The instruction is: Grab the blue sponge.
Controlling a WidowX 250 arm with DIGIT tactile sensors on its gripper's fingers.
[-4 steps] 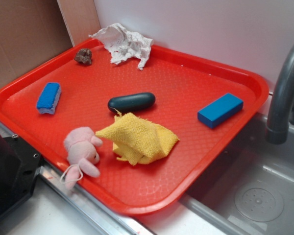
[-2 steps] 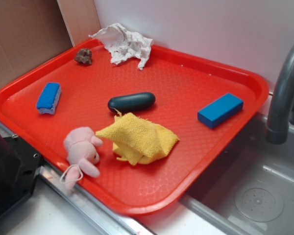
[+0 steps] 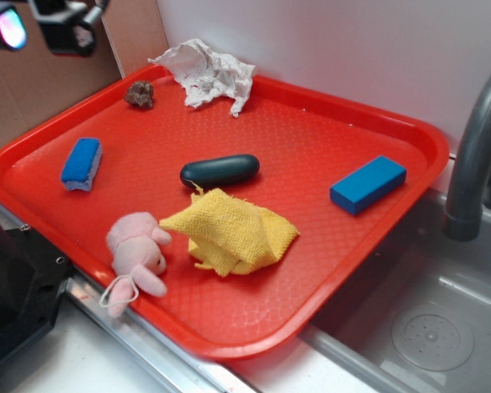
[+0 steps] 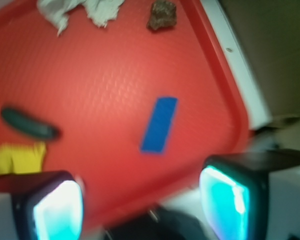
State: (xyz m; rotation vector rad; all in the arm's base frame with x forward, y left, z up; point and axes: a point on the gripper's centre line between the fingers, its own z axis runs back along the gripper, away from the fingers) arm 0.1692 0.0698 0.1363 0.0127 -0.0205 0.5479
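The blue sponge (image 3: 82,163), small with rounded corners and a pale lower layer, lies on the left side of the red tray (image 3: 311,139). In the wrist view it (image 4: 160,124) lies near the middle, ahead of the fingers. My gripper (image 3: 37,23) is high at the top left corner, above and behind the sponge. It is open and empty, with its two cyan-lit pads (image 4: 225,202) wide apart at the bottom of the blurred wrist view.
On the tray are a solid blue block (image 3: 367,184), a dark oval object (image 3: 219,171), a yellow cloth (image 3: 233,230), a pink plush toy (image 3: 137,252), a brown rock (image 3: 139,94) and crumpled white paper (image 3: 206,72). A grey faucet (image 3: 475,155) and sink stand to the right.
My gripper has come into view at the top left of the exterior view; it was not in view before. Nothing on the tray has moved.
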